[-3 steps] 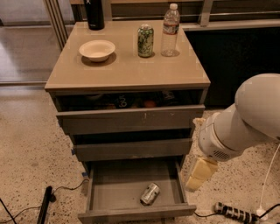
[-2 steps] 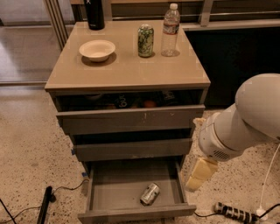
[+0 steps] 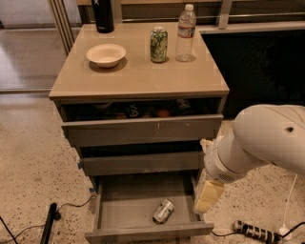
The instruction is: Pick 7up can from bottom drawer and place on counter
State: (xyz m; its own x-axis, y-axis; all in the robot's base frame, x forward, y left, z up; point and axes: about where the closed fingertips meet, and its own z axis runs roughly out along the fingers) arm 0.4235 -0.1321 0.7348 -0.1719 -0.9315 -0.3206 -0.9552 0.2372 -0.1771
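7up can [image 3: 163, 211] lies on its side on the bare grey floor of the bottom drawer [image 3: 119, 209], which is pulled fully out. It sits near the front wall, right of the middle. Its long axis runs diagonally: one end points toward the front left corner of the drawer, the other toward the back right. Which end is the top cannot be told.

The claw [image 3: 208, 197], a cream-coloured piece at the tip of a bulky white arm [image 3: 267, 138], hangs just beside the drawer's right wall, right of the can and not touching it. Whether the claw is wide or narrow cannot be told from this angle; it holds nothing visible.

Above, the middle drawer [image 3: 140, 163] and top drawer [image 3: 143, 129] are each pulled out a little. Dim objects show inside the top one, too dark to identify.

The glossy beige surface [image 3: 138, 78] on top of the cabinet carries a pale bowl [image 3: 106, 55] at the left, an upright green-patterned can [image 3: 158, 44], a clear water bottle [image 3: 186, 33] just right of that can, and a dark flask [image 3: 102, 14] at the back left.

A power strip [image 3: 257, 232] lies on the speckled floor at the lower right.
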